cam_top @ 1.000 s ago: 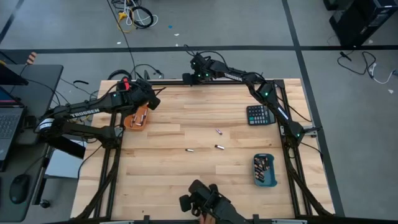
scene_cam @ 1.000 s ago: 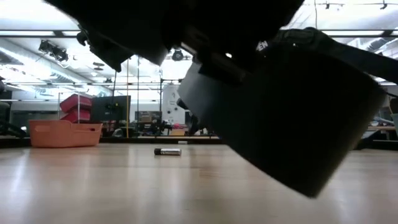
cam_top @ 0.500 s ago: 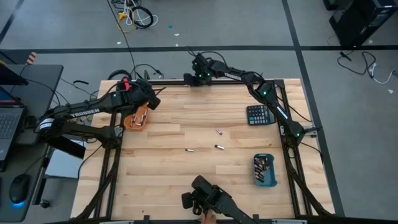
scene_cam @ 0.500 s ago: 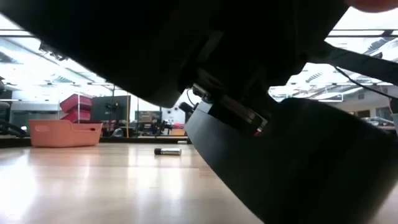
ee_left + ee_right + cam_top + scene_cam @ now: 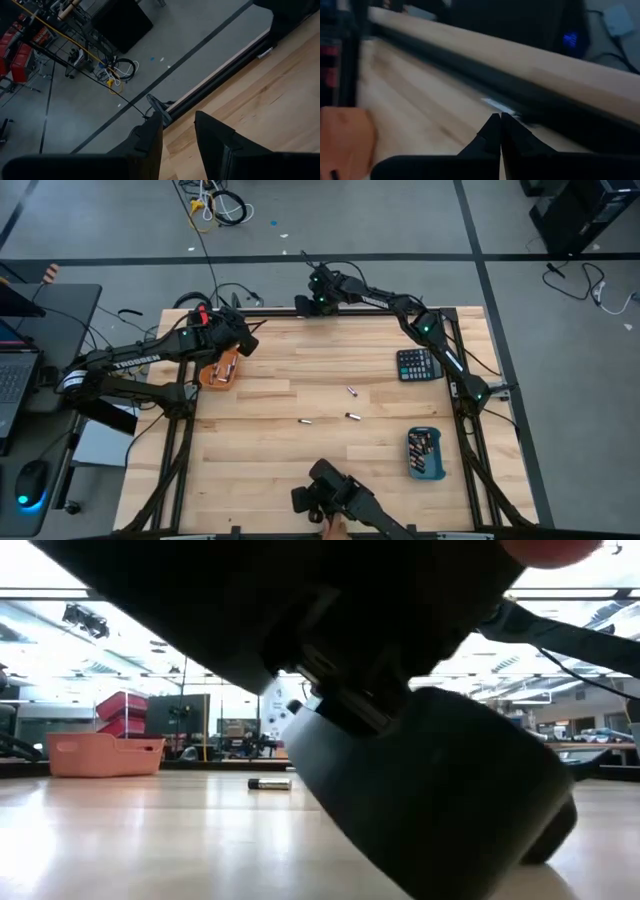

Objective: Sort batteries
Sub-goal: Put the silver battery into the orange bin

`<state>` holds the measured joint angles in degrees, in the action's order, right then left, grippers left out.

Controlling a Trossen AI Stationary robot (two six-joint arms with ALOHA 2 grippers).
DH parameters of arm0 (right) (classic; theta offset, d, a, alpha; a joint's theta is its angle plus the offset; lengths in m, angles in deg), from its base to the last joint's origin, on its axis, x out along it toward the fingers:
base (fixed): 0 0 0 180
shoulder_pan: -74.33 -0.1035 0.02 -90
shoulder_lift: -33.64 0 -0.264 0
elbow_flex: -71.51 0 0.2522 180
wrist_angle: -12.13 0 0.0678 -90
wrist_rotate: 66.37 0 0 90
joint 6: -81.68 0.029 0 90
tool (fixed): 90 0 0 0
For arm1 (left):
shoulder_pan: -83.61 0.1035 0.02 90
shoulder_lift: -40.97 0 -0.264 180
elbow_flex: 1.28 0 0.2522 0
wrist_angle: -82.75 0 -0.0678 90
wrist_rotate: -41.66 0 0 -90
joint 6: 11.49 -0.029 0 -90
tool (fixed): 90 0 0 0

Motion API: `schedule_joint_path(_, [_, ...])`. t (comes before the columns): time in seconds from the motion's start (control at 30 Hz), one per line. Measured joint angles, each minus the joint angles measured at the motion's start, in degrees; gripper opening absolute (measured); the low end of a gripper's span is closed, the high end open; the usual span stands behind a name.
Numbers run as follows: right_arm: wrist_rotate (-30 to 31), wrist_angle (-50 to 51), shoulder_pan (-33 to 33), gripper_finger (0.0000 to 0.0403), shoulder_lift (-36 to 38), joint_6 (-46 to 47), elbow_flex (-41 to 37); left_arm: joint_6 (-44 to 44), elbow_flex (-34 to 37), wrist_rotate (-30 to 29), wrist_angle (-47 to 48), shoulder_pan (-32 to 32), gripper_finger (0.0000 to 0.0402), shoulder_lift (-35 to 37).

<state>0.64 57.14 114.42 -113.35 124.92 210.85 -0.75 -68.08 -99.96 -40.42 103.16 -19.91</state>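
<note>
Three small batteries lie loose mid-table (image 5: 352,391), (image 5: 352,416), (image 5: 305,421); one battery (image 5: 269,783) also shows in the low view. More batteries sit in the orange tray (image 5: 218,371) at the table's left and in the blue tray (image 5: 425,453) at its right. My left gripper (image 5: 243,343) hovers above the orange tray's far end, open and empty (image 5: 177,122). My right gripper (image 5: 320,287) is at the middle of the table's far edge, shut and empty (image 5: 499,122).
A black calculator (image 5: 415,365) lies near the right edge, beyond the blue tray. A dark device (image 5: 330,495), with a person's finger (image 5: 330,529) behind it, sits at the near edge and blocks most of the low view (image 5: 420,740). Bare wood lies between the trays.
My left arm has kept still; my right gripper has turned slightly. The dark device at the near edge has shifted slightly and now covers a different part of the low view.
</note>
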Motion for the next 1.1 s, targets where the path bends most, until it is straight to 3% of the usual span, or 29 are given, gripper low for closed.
schedule_joint_path(0.87, [2.26,1.39,0.01,0.0003,-0.12,-0.64,0.00,-0.01,-0.01,0.00,-0.02,0.00,0.0113,0.00])
schedule_joint_path(1.1, [0.23,3.14,-0.10,0.0002,-0.12,-4.05,0.00,0.00,-0.03,0.00,-0.02,0.00,0.0113,0.00])
